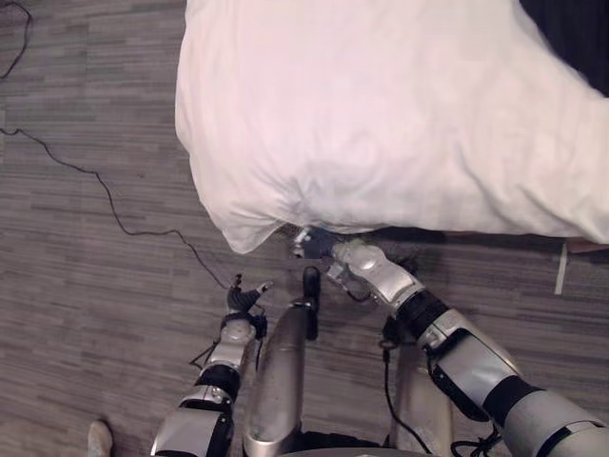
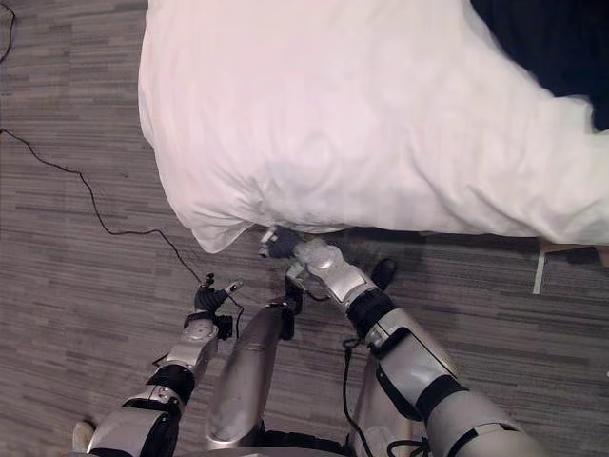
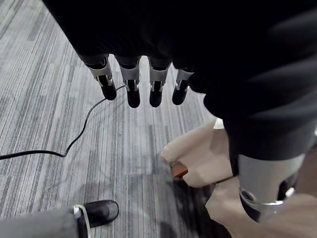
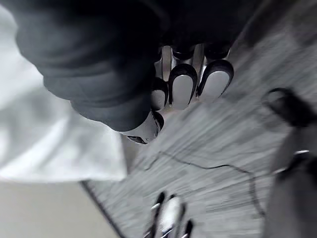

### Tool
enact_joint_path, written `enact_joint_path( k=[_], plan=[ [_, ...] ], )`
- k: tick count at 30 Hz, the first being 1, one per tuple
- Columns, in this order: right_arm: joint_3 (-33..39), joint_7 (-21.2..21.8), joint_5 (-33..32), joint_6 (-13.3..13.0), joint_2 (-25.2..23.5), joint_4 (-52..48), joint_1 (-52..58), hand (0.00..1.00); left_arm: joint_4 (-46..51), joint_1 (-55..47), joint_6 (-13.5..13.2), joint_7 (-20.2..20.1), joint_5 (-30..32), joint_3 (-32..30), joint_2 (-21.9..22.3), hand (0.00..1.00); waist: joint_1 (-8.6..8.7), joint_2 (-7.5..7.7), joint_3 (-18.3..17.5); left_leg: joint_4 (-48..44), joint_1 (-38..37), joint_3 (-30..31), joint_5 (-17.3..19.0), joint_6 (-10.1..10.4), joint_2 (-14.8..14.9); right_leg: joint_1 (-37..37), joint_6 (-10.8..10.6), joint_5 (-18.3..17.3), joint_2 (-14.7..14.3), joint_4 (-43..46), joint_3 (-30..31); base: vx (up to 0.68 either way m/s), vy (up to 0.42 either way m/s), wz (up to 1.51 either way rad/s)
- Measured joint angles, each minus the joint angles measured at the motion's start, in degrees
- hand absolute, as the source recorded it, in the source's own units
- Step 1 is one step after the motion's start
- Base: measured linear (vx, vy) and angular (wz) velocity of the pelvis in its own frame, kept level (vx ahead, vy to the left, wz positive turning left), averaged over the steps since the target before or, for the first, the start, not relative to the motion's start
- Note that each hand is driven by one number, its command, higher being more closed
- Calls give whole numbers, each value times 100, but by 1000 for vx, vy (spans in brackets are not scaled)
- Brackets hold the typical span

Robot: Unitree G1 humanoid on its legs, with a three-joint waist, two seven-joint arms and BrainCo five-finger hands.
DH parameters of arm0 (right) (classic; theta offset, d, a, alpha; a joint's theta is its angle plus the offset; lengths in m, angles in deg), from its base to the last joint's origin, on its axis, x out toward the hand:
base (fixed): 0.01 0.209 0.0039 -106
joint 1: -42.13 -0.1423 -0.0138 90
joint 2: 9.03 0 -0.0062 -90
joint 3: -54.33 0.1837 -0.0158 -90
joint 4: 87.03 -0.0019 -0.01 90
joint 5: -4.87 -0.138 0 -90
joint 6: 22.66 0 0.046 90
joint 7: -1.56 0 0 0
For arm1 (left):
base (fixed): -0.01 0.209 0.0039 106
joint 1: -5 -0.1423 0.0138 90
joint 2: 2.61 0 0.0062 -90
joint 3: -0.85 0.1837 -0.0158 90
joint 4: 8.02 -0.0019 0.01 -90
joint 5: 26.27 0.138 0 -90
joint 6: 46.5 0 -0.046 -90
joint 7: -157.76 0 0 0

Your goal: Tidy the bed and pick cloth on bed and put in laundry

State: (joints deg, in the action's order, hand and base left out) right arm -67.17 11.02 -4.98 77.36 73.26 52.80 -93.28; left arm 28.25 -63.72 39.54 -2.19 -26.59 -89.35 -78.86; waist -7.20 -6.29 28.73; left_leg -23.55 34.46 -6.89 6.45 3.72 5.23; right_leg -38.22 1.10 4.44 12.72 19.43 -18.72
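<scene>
A bedroom: white-duveted bed on grey carpet

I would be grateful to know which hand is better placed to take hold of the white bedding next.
The right hand: it is up at the near corner of the bedding. The left hand hangs lower, open over the floor, apart from the bedding.

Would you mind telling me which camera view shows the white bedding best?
The left eye view: the white bedding shows broadly, its corner hanging over the floor near the right robot hand. The right eye view shows much the same; the right wrist view catches one edge.
</scene>
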Motion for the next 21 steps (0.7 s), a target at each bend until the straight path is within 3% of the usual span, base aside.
enact_joint_path(
  k=[3,6,8,9,11,12,14,15,17,18,20,21],
  plan=[
    [133,-341,-378,-118,408,844,8,100,30,-44,-218,3,2,5,200,0,9,-6,2,134,-182,-88,-97,6,-25,34,21,-99,92,169,5,50,-21,3],
    [856,-294,-658,-700,761,841,37,100,207,-192,-319,7,-7,7,197,0,54,-7,1,269,-548,-131,-124,12,-39,266,20,-222,122,283,22,78,-29,-6],
    [1171,300,-724,-1453,1069,153,328,100,440,-482,-350,-7,-7,6,97,0,191,-1,-3,458,-1080,-132,-134,32,-28,716,-13,-324,96,249,-3,80,-33,-8],
    [1161,503,-737,-1556,1130,-113,486,100,463,-554,-349,-16,-6,6,54,0,209,3,-5,496,-1202,-134,-133,33,-21,825,-19,-329,75,210,-3,80,-26,-15],
    [755,1546,-946,-1695,1369,-1719,1569,100,492,-886,-336,-202,-5,-9,-313,0,412,36,-17,665,-1607,-166,-111,62,52,1297,-57,-291,-130,-182,-10,70,-3,-25],
    [642,1829,-1020,-1692,1411,-2237,1817,100,491,-978,-326,-261,-5,-23,-430,0,483,67,-27,700,-1671,-198,-102,75,85,1388,-77,-250,-195,-313,-4,84,8,-41],
    [-8,3049,-1244,-1407,1524,-4140,2583,100,462,-1333,-244,-500,-2,-44,-901,0,656,307,-88,923,-2179,-459,-77,117,238,1862,-59,-20,-477,-831,165,116,5,-67],
    [-163,3235,-1278,-1360,1536,-4418,2710,100,449,-1387,-246,-529,-2,-42,-959,0,657,362,-133,963,-2302,-502,-67,131,260,1973,-23,22,-530,-913,178,112,-9,-63],
    [-824,4089,-1368,-962,1576,-5267,3256,100,179,-1570,-273,-737,20,-41,-1117,0,657,665,-636,1162,-2670,-606,-44,158,357,2365,-21,96,-720,-1293,226,100,-22,-32],
    [-917,4234,-1375,-902,1577,-5393,3337,100,129,-1594,-283,-784,62,-35,-1131,0,652,727,-717,1189,-2731,-609,-38,167,380,2451,-18,135,-763,-1387,232,105,-2,-13],
    [-1110,4598,-1417,-707,1595,-5740,3474,100,-104,-1725,-278,-1055,345,-14,-1146,0,639,1052,-986,1341,-3033,-632,-33,177,399,2854,-30,294,-867,-1814,283,83,28,-9],
    [-1108,4598,-1421,-703,1601,-5760,3464,100,-148,-1784,-273,-1113,399,-4,-1140,0,637,1109,-1055,1362,-3073,-656,-32,178,398,2915,-42,343,-879,-1908,293,51,56,-12]
  ],
)
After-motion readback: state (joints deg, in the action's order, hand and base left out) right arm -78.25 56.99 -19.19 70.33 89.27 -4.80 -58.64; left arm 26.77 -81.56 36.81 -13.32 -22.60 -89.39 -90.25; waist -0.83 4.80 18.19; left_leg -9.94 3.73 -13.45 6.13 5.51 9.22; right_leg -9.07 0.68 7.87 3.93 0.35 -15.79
